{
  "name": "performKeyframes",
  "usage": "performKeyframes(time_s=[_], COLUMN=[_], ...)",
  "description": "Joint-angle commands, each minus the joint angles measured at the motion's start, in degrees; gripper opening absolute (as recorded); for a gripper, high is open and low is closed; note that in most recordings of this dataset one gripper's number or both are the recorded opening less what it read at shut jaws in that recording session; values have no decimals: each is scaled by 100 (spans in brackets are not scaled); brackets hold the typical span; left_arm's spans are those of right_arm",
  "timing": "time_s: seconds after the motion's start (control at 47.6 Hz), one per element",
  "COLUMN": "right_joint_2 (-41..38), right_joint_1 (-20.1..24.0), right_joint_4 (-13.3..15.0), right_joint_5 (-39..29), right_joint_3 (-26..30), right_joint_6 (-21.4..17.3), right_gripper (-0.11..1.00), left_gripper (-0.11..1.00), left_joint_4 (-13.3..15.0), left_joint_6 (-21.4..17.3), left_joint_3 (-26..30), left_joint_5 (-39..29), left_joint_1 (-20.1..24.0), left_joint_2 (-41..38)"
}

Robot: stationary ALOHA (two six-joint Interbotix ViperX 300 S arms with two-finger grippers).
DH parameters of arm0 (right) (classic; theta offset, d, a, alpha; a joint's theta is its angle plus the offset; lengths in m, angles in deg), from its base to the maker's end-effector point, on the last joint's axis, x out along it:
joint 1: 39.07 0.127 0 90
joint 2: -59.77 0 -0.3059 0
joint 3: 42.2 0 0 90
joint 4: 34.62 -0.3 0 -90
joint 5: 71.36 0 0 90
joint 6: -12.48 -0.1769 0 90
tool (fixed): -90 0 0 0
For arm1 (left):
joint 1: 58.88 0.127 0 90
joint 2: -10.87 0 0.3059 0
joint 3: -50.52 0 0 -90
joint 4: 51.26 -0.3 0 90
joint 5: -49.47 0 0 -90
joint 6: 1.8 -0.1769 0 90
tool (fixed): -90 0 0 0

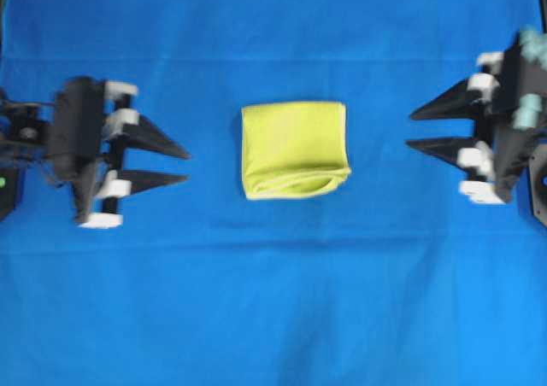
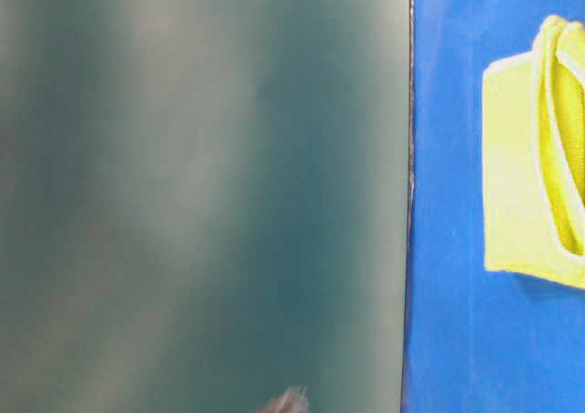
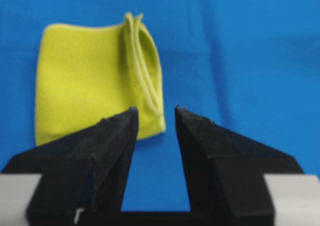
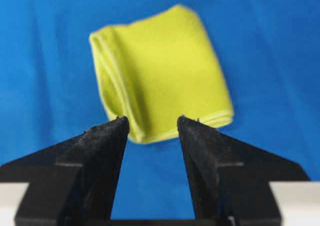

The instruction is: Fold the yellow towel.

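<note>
The yellow towel (image 1: 295, 149) sits folded in the middle of the blue counter (image 1: 273, 301), a compact, roughly square bundle. Its far and left edges run straight and neat, while along the near edge the pale hems bow apart a little — the layers gape there into a shallow pocket, and the near right corner pokes out slightly. From the table-level view the same stacked hems show as loops standing off the cloth (image 2: 526, 157), with a plain grey-green panel (image 2: 201, 194) filling the left of that picture.

The left claw (image 1: 186, 167) is over at the left side, fingers pointing in at the towel, parted with blue showing between them and nothing gripped; there is a clear band of bare counter between its tips and the towel's left edge. Its wrist view confirms it — fingers (image 3: 115, 136) apart, towel (image 3: 95, 86) lying beyond.

On the right, the right claw (image 1: 410, 128) mirrors it, tips aimed at the towel's right edge, spread and empty. In its own wrist view the towel (image 4: 165, 71) lies turned cornerwise past the parted fingers (image 4: 202, 141). Open blue cloth stretches near and far of the towel, unobstructed on every side.
</note>
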Motion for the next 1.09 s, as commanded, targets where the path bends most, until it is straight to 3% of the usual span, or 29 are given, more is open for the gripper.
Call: performKeyframes(time_s=[0.0, 0.189, 0.525, 0.735, 1.071], right_joint_2=[387, 1310, 2654, 2777, 2698], right_joint_1=[-26, -26, -193, -334, -334], right_joint_4=[105, 255, 246, 185, 185], right_joint_5=[-105, -193, -44, 272, 343], right_joint_3=[-44, -475, -1468, -1811, -1837], right_joint_6=[9, 9, -44, -176, -211], right_gripper=[51, 50, 50, 50, 50], left_gripper=[33, 33, 33, 33, 33], left_joint_4=[0, 9, 9, 9, 9], left_joint_6=[-9, -9, 9, 88, 88], left_joint_3=[-149, -642, -1679, -2074, -2083], left_joint_5=[44, -44, -62, -62, -62], left_joint_1=[-35, -35, 70, 70, 70], left_joint_2=[492, 1547, 2997, 3437, 3437])
